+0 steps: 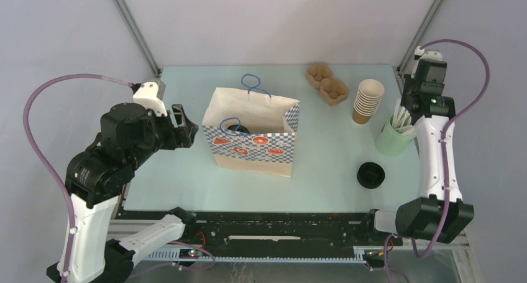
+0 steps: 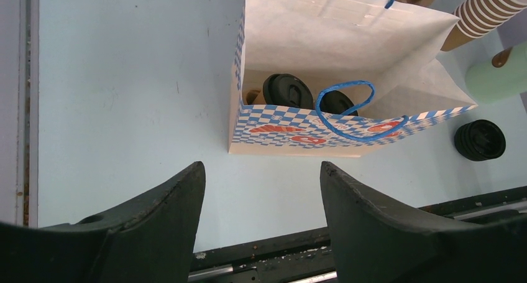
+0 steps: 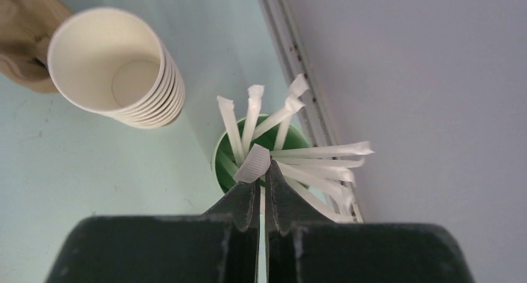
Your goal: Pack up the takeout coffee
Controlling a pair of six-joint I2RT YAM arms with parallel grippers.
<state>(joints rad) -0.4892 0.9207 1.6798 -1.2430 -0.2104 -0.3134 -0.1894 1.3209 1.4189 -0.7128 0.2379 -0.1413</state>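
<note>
Pale counter point(image 1: 335, 171): lidded cups point(image 2: 288, 90) in the paper bag point(image 2: 323, 34) looked light, crushable, best held mid-wall; left jaws released, right jaws pinched a straw point(image 3: 252, 165).

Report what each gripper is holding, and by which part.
The right gripper is shut on a white wrapped straw, pinching its top end above the green cup. The left gripper is open and holds nothing.

Overhead, wrists close, apparently sharing cup stack point(image 1: 368, 100)

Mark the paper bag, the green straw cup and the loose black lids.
paper bag point(image 1: 255, 158), top external view, patterned front wall.
green straw cup point(image 1: 390, 143), top external view, outer side.
loose black lids point(image 2: 480, 140), left wrist view, top face.
</note>
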